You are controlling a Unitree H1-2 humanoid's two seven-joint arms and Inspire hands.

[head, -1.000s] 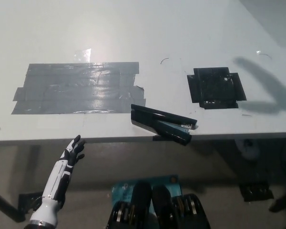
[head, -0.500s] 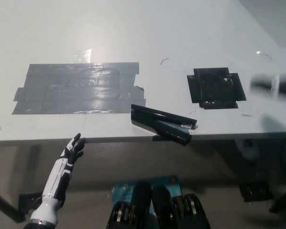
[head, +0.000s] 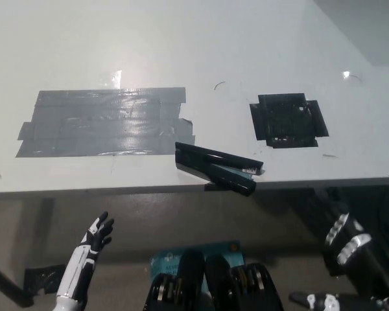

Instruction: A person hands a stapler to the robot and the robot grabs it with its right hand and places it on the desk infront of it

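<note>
Two robot hands sit below the counter (head: 181, 39): right robot hand (head: 347, 238) at lower right, finger state unclear; left robot hand (head: 97, 232) empty, fingers spread. Black stapler (head: 217, 168) lies partly open on the counter's near edge.

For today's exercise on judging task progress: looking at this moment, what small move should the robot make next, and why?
Probably none beyond keeping both hands low. The stapler already lies on the desk at its near edge, its front overhanging slightly. The right hand is below desk level, holding nothing, and the left hand rests open at lower left. A gentle nudge inward could be wise.
</note>
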